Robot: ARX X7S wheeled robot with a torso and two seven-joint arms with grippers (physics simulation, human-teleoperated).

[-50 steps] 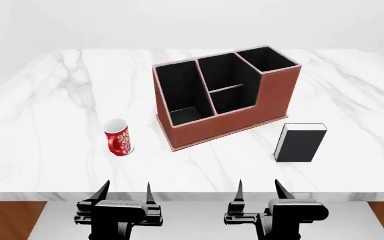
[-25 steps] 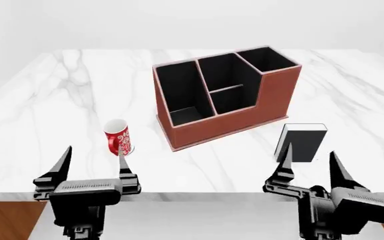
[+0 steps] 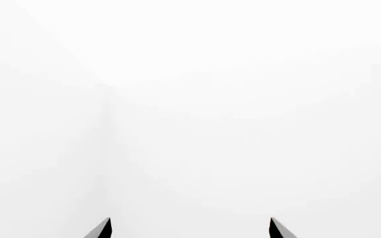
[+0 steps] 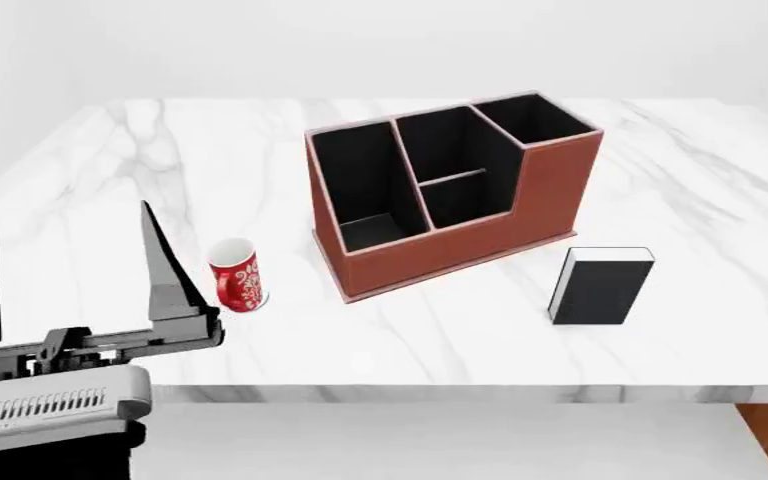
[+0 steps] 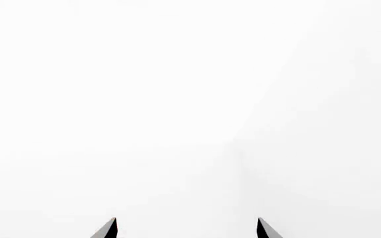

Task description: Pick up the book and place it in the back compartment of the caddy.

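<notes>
Your left gripper [image 4: 61, 228] was spread wide, holding nothing, raised at the table's [image 4: 704, 170] left. The book [image 4: 600, 286] stood upright far across, just right of the caddy [image 4: 454, 193]. Your right gripper [image 5: 184, 229] also gaped, facing blank white.

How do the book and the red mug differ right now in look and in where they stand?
The book is a black rectangular block with white page edges; the red mug is round, patterned red and white, with a handle. The book stands to the right of the caddy; the mug stands to the caddy's left, close to the open left gripper. Both stand upright on the marble table, neither held.
</notes>
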